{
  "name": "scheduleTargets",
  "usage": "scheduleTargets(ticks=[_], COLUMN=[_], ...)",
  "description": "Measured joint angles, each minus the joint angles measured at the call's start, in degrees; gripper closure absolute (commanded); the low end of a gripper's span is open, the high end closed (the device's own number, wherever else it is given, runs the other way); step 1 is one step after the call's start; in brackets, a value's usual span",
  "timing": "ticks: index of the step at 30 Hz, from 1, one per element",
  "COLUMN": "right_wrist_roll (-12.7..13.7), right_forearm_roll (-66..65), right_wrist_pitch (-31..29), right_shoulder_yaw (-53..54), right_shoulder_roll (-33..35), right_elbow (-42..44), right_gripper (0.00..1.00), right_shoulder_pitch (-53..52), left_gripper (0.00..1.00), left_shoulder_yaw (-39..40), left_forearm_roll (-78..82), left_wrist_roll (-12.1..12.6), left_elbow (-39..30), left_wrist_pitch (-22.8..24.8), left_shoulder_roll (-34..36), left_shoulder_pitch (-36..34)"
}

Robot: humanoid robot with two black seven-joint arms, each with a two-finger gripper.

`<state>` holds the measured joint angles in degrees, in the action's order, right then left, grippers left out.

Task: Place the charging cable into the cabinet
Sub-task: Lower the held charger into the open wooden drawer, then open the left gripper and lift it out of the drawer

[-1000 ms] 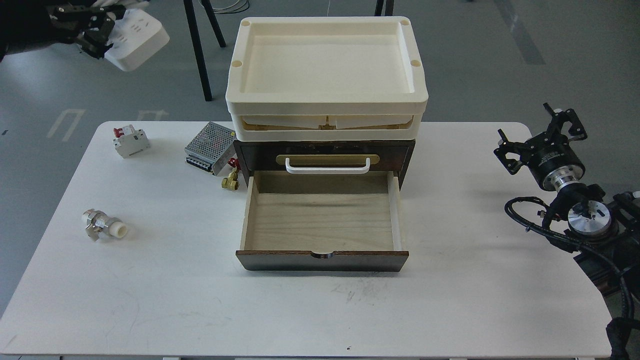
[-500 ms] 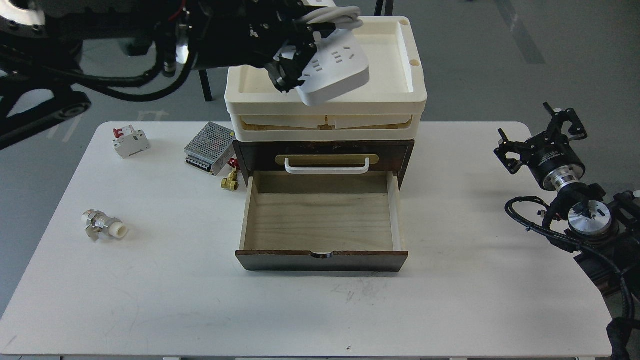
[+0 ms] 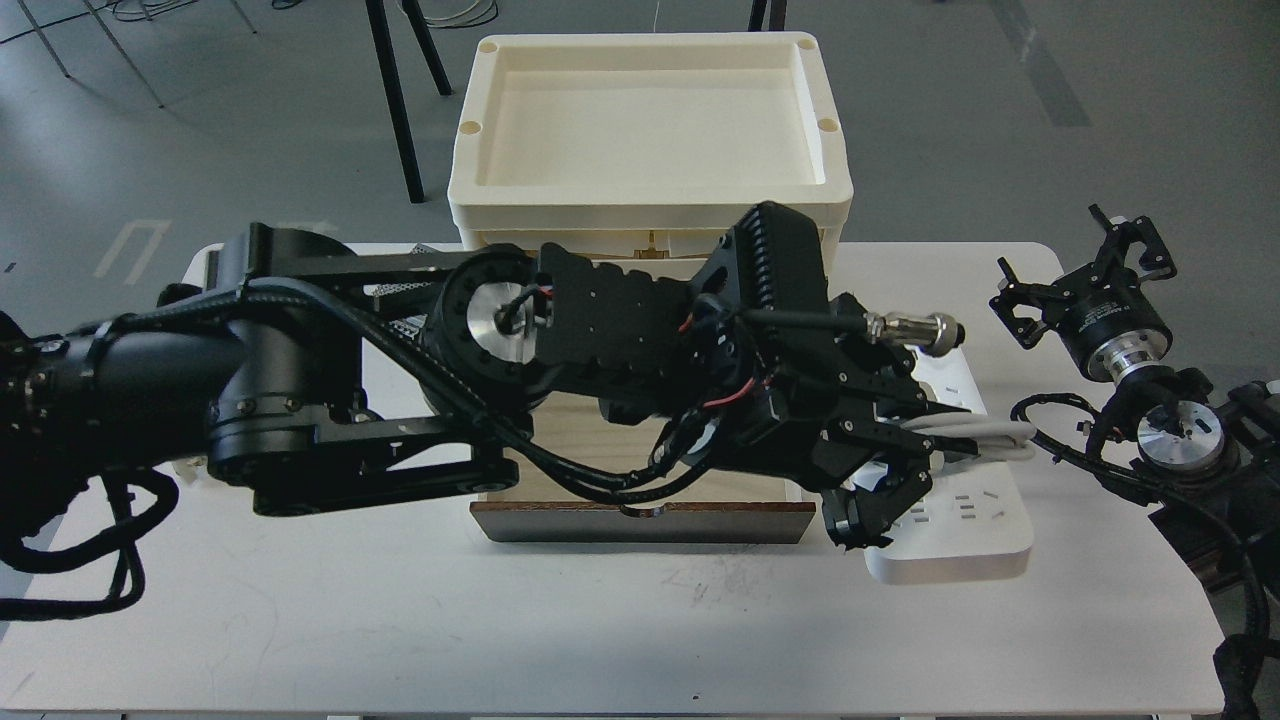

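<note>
The charging cable, a flat white power strip (image 3: 960, 530) with its thick white cord (image 3: 985, 432) looped on it, is to the right of the cabinet's open drawer, over the table. My left gripper (image 3: 875, 505) is shut on the strip's middle, at the looped cord. My left arm stretches across from the left and hides most of the dark brown cabinet. Only the drawer's dark front edge (image 3: 640, 522) and a strip of pale wood inside show. I cannot tell whether the strip touches the table. My right gripper (image 3: 1080, 268) is open and empty at the table's right edge.
Stacked cream plastic trays (image 3: 650, 205) sit on top of the cabinet. A corner of the metal mesh box (image 3: 395, 291) shows behind my left arm. The white table (image 3: 600, 640) shows at the front. My right arm's cables (image 3: 1100, 470) lie close to the strip's right side.
My left arm has swung from high over the trays down and to the right, carrying the power strip to the right of the drawer. It now covers the cabinet and the small parts on the left.
</note>
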<state>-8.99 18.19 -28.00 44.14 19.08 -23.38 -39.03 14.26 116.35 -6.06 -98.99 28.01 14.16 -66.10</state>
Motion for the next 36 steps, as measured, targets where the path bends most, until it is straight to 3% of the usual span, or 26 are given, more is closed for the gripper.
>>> scheduleTargets(ticks=[8,18,29,34,36], right_wrist_roll=[-0.03,-0.04,-0.06,-0.03,-0.03], right_forearm_roll=[-0.01,-0.01,0.0,0.0,0.0], right_wrist_pitch=[0.0,0.0,0.0,0.0,0.0], right_shoulder_yaw=[0.06,-0.02,-0.02,-0.02,-0.02], right_shoulder_roll=[0.0,0.0,-0.01,-0.01,-0.01], right_elbow=[0.0,0.0,0.0,0.0,0.0], right_gripper=[0.0,0.0,0.0,0.0,0.0], right_shoulder_pitch=[0.0,0.0,0.0,0.0,0.0], left_gripper=[0.91,0.9,0.87,0.72,0.51], left_shoulder_yaw=[-2.27,-2.26,-2.13,-2.05,-2.05], left_forearm_roll=[0.08,-0.43,-0.44,-0.43,-0.42], left_wrist_roll=[2.29,1.77,1.84,2.24,2.35], left_elbow=[3.02,6.39,16.11,17.26,17.32], left_wrist_pitch=[0.0,0.0,0.0,0.0,-0.02], left_shoulder_roll=[3.44,10.69,11.59,12.05,12.47], left_shoulder_pitch=[5.22,9.09,11.98,12.46,13.0])
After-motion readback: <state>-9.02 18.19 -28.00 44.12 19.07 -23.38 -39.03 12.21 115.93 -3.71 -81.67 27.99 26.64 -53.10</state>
